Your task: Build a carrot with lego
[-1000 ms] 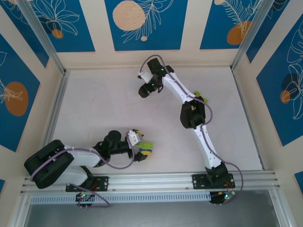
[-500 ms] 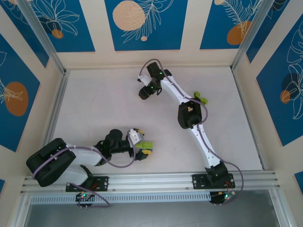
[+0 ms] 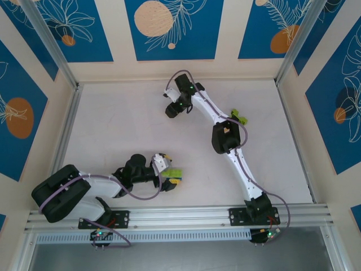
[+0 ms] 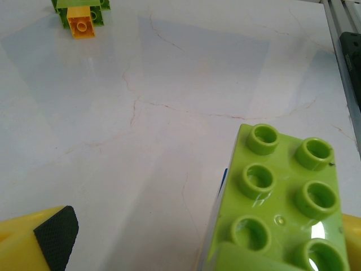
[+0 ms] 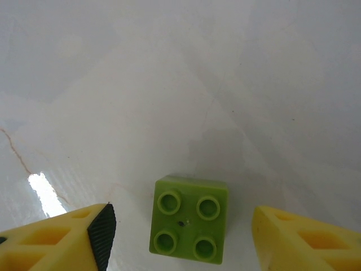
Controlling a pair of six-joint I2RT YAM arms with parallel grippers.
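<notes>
Gathering looks to be the step in hand; nothing resembling a carrot is built yet. On the left, the left arm (image 3: pixel 67 197) lies low and folded along the near edge of the table (image 3: pixel 124 130). Its forearm is turned rightward, so the left gripper (image 3: pixel 168 182) sits just beside a long lime brick (image 4: pixel 285 220) with a sliver of blue under its left edge. One yellow finger with its black pad (image 4: pixel 55 230) stands well apart from that brick and the other finger is hidden behind it, so the jaws read as spread rather than pinching — I judge nothing is held here. Far ahead in the left wrist view sits a green-and-orange clump (image 4: pixel 82 14). Further right, the right arm (image 3: pixel 240 164) stretches long and diagonal from its base toward the far middle of the table, wrist bent down. The right gripper (image 3: pixel 172 110) hovers with its fingers wide apart on either side of a square lime brick (image 5: pixel 189 219), which rests flat, studs up, touching neither finger. The next move, as I judge it, calls for lowering straight down and squeezing this brick across its flat sides — a skewed grip could twist it — then carrying it toward the other pieces. A small green piece (image 3: pixel 240 118) lies just beside the right arm's elbow.
</notes>
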